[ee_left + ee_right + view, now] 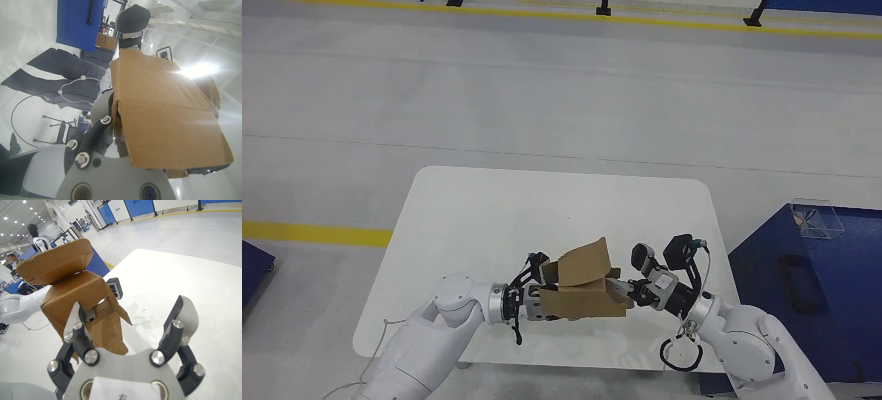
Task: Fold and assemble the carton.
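The carton [587,285] hangs low over the front part of the tabletop [492,210], its long axis running from one wrist to the other. One flap is cocked up on top, and the open end faces my right arm. I judge the left fingers [98,126] to be clamped on the far end, since nothing else carries it, though the cardboard hides most of them.

The right fingers [178,311] are spread wide with nothing between the pads. One sits just inside the carton's wall at the open mouth. The other stands well apart over bare tabletop. A loose side flap [118,311] droops into the gap between them.

So the right arm is nearer the open end. I think the next fold depends on that flap lying inboard of the near finger.
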